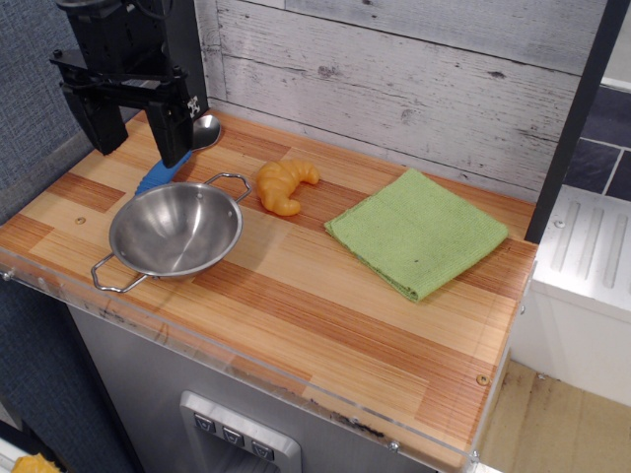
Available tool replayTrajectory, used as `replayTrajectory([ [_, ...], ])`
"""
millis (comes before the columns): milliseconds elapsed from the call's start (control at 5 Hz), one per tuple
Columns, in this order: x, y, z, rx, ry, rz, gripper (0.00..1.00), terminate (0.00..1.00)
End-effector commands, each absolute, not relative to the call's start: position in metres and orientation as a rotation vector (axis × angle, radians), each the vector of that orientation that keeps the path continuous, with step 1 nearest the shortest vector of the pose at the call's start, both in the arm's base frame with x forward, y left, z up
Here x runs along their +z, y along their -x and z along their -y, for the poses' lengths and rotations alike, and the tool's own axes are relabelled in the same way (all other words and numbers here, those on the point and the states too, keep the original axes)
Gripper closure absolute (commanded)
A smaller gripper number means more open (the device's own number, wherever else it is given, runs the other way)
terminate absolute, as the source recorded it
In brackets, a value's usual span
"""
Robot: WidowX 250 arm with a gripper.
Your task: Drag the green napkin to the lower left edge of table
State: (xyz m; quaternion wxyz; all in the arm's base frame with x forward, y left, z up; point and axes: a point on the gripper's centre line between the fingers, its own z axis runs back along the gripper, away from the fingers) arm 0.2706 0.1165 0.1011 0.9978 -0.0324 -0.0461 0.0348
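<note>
1. Whitewashed wooden planks (pixel 414 79) form the wall behind your workspace, and a dark vertical post (pixel 577 118) stands at the right end of the counter.
2. You are working on the table (pixel 296 325), a countertop of striped light and reddish-brown wood with a clear plastic rim along its front and side edges.
3. Your gripper (pixel 133 138) hangs at the far left of the table, above the back corner. It is a black assembly, and its two dark fingers point downward with a visible gap between them, so the jaws stand spread and hold nothing.
4. You will find the green napkin (pixel 417 233) on the right half of the table, lying flat and folded, turned so that its corners point roughly toward the wall and toward the front rim. It is well apart from the gripper.
5. A steel bowl (pixel 175 234) with two wire handles sits on the left half of the table, near the front, just below the gripper as you see it.
6. An orange croissant (pixel 283 184) lies between the bowl and the napkin, near the bowl's far handle and clear of the napkin.
7. A spoon (pixel 187 148) with a metal head and a blue handle lies behind the bowl, partly covered by one gripper finger.
8. Below the front rim you can see a grey cabinet face with a panel of buttons (pixel 234 436).
</note>
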Motion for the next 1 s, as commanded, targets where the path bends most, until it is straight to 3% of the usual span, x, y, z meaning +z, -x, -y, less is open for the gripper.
replayTrajectory([
  [0, 0.101, -0.271, -0.116, 0.07, 0.065, 0.092, 0.0, 0.0],
  [400, 0.116, -0.313, -0.026, -0.094, 0.101, 0.155, 0.0, 0.0],
  [600, 0.111, -0.328, 0.015, -0.135, 0.111, 0.13, 0.0, 0.0],
  [800, 0.098, -0.346, 0.041, -0.155, 0.053, 0.136, 0.0, 0.0],
])
